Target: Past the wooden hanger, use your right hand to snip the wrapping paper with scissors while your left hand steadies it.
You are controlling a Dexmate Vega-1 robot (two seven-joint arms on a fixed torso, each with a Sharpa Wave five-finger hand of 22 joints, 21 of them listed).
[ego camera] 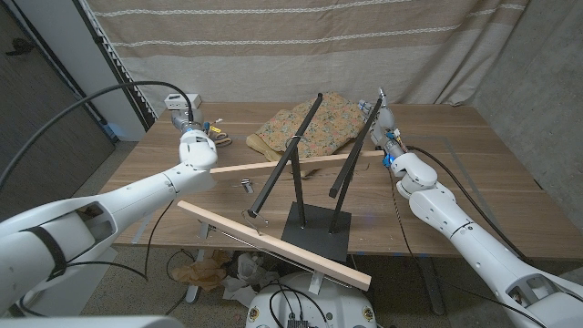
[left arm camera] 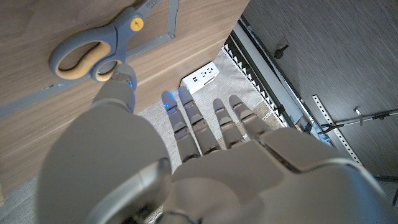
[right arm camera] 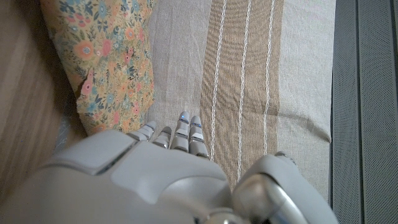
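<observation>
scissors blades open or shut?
Cannot tell. The scissors lie on the table by the left hand; blades run out of frame.

We are looking along the palm side of our right hand [right arm camera: 168, 180], its fingers [right arm camera: 186, 134] reaching toward a striped beige curtain [right arm camera: 249, 74]. Floral wrapping paper [right arm camera: 106, 56] is lying just beside them, on the wooden tabletop [right arm camera: 25, 106].

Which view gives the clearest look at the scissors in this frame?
The left wrist view: the scissors lie on the wood with grey-and-yellow handles large and sharp, just beyond the left hand. In the head view they are a small yellow-and-grey speck by that hand. The right wrist view looks along the right hand at floral wrapping paper and curtain.
</observation>
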